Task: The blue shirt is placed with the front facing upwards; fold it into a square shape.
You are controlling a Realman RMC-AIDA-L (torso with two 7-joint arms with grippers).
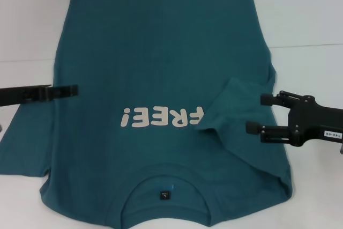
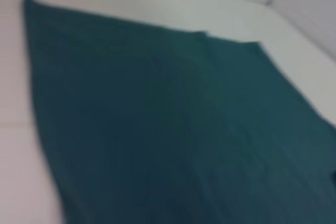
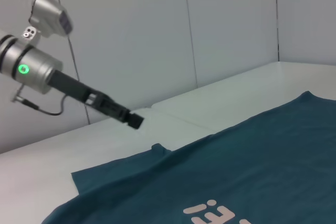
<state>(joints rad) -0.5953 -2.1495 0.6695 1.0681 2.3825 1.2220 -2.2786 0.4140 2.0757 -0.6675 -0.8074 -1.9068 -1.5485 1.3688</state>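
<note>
The blue shirt (image 1: 161, 52) lies flat on the white table, front up, with its collar (image 1: 167, 176) at the near edge. The pale "FREE!" lettering (image 1: 161, 117) reads upside down to me. The sleeve on the right (image 1: 236, 105) is folded in over the chest and covers the end of the lettering. The sleeve on the left (image 1: 21, 148) lies spread out. My right gripper (image 1: 255, 114) hovers open just right of the folded sleeve, holding nothing. My left gripper (image 1: 75, 90) is open above the shirt's left edge, also in the right wrist view (image 3: 135, 120). The left wrist view shows shirt cloth (image 2: 157, 129) and the white table around it.
The white table (image 1: 305, 20) shows bare on both sides of the shirt and beyond its hem. A seam in the tabletop (image 1: 311, 45) runs across the back. Pale wall panels (image 3: 210, 24) stand behind the table.
</note>
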